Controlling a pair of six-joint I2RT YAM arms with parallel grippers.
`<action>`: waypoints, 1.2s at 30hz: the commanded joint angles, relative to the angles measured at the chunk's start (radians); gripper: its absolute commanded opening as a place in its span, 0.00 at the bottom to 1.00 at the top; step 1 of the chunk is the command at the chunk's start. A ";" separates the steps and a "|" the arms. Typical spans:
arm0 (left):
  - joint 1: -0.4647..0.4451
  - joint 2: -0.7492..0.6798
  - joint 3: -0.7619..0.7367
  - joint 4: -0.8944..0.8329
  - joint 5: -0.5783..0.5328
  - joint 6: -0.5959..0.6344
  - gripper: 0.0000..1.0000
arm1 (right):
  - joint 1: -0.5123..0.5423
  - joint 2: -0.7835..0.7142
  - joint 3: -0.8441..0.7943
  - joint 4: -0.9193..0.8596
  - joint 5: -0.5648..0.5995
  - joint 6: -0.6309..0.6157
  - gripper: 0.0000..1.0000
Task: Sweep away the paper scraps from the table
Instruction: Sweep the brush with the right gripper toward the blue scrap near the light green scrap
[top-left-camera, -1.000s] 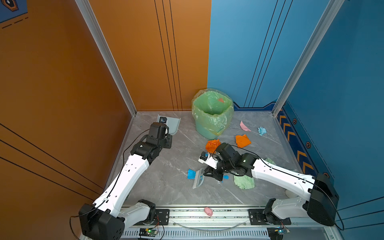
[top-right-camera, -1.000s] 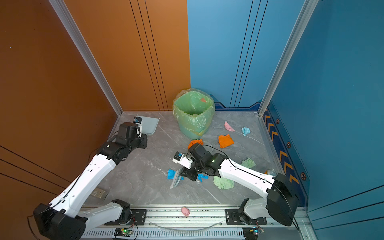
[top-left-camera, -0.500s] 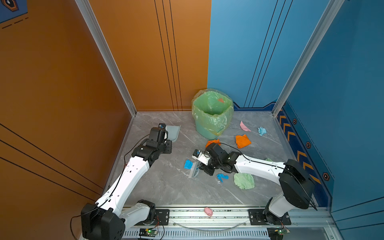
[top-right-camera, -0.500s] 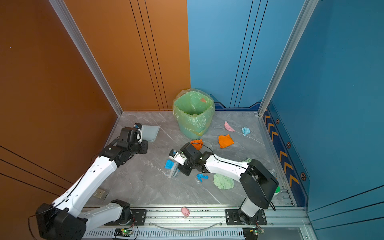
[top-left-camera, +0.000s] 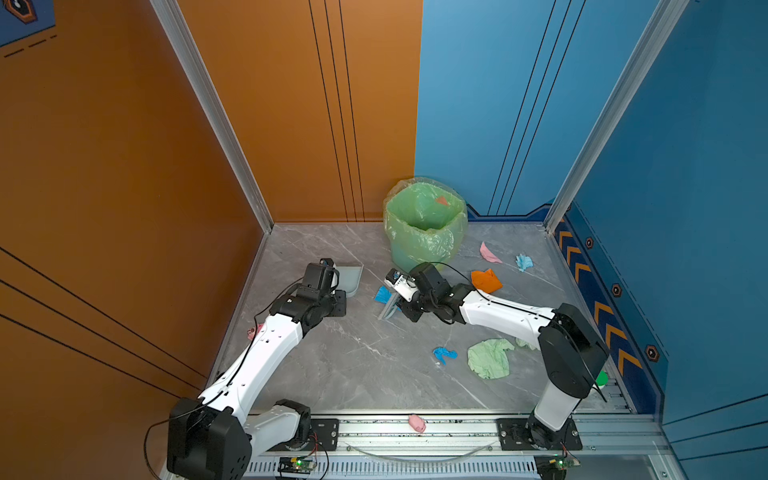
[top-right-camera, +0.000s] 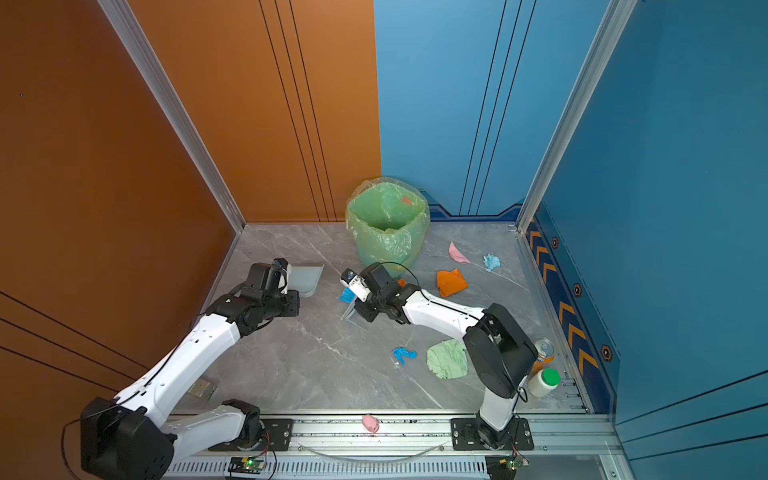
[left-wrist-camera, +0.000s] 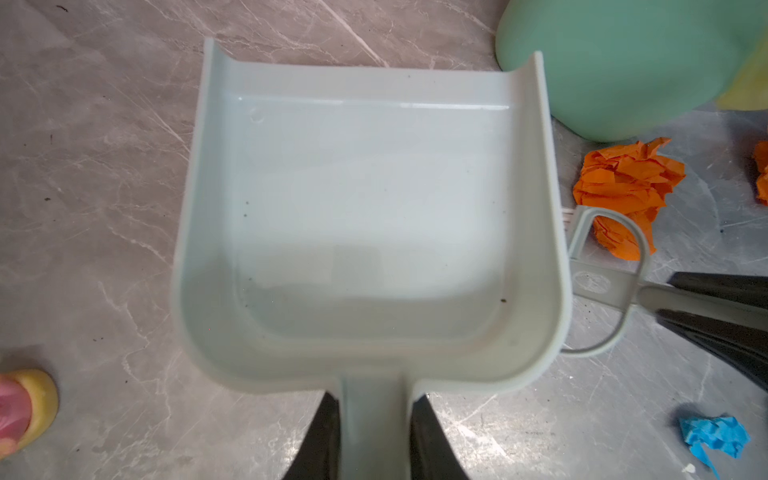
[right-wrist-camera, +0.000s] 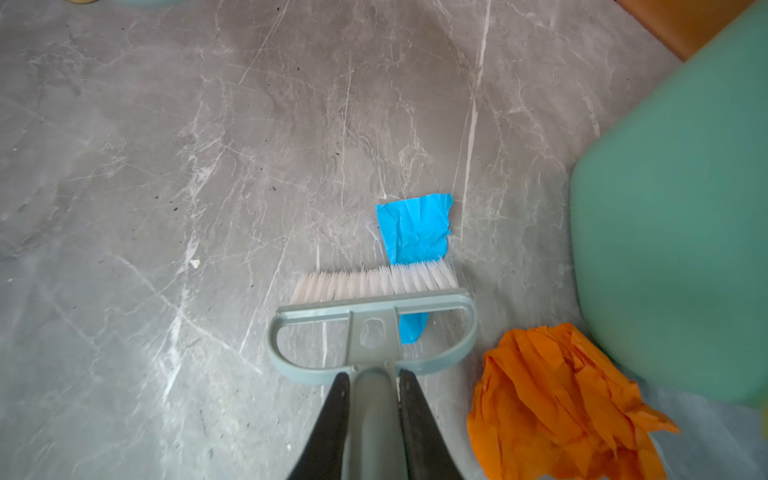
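Blue paper scrap lay half under the brush clamped in the right gripper and might slip past, missing the left gripper's held dustpan.

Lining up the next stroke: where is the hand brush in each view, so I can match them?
Top view: hand brush mid-table, in front of the green bin.
Top view: same spot, right of the dustpan.
Left wrist: its frame beside the dustpan's side wall.
Right wrist: centre, handle in the right gripper, bristles on a blue scrap.
Shared landmark: the green bin, in all four.
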 joint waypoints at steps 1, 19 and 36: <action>0.002 0.025 -0.006 0.010 0.010 -0.010 0.00 | -0.014 -0.147 -0.022 -0.119 -0.027 0.009 0.00; -0.048 0.196 0.056 0.023 0.073 0.042 0.00 | -0.040 -0.512 -0.169 -0.629 0.027 0.424 0.00; -0.083 0.230 0.074 0.022 0.084 0.054 0.00 | -0.021 -0.427 -0.255 -0.601 -0.007 0.454 0.00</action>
